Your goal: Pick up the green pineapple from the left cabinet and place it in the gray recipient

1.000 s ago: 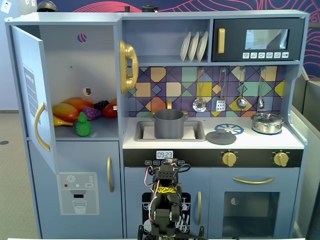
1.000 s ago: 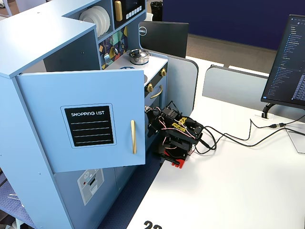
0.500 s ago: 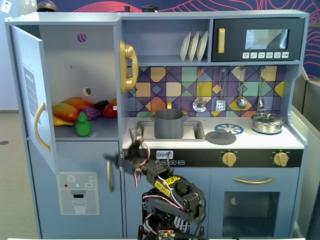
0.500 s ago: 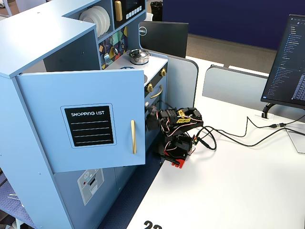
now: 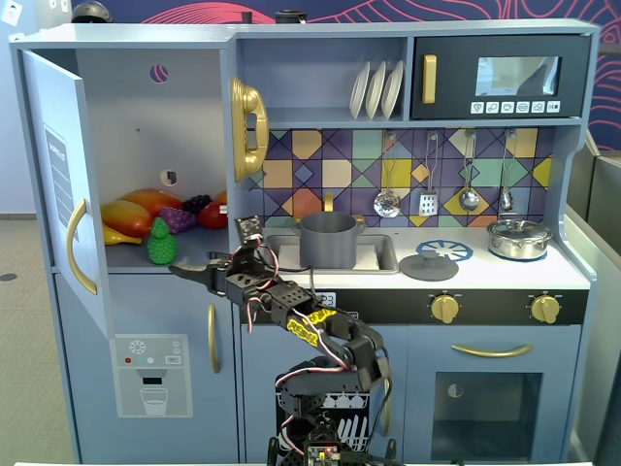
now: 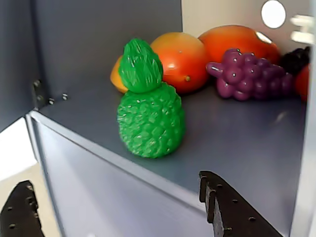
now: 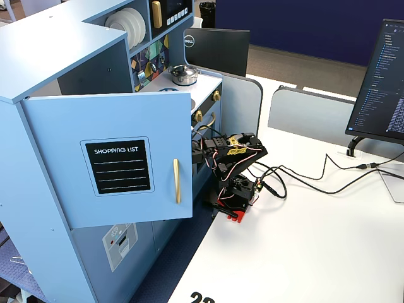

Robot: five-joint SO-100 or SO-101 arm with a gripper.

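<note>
The green pineapple (image 5: pixel 160 243) stands upright at the front edge of the shelf in the open pale blue left cabinet (image 5: pixel 184 107). In the wrist view the pineapple (image 6: pixel 150 116) is just behind the shelf edge. My gripper (image 5: pixel 197 269) is open and empty, just in front of the shelf edge and a little to the right of the pineapple. In the wrist view the gripper (image 6: pixel 123 212) shows two black fingers (image 6: pixel 232 210) wide apart below the fruit. The gray recipient (image 5: pixel 327 240) stands in the sink. In the side fixed view the open door (image 7: pixel 107 158) hides the pineapple and the gripper.
Orange and red fruits (image 6: pixel 182 59) and a purple grape bunch (image 6: pixel 247 74) lie behind the pineapple. The cabinet door (image 5: pixel 63 184) hangs open at the left. A gray lid (image 5: pixel 428 265) and a silver lidded pot (image 5: pixel 519 238) sit on the counter. The microwave (image 5: pixel 500 78) is above.
</note>
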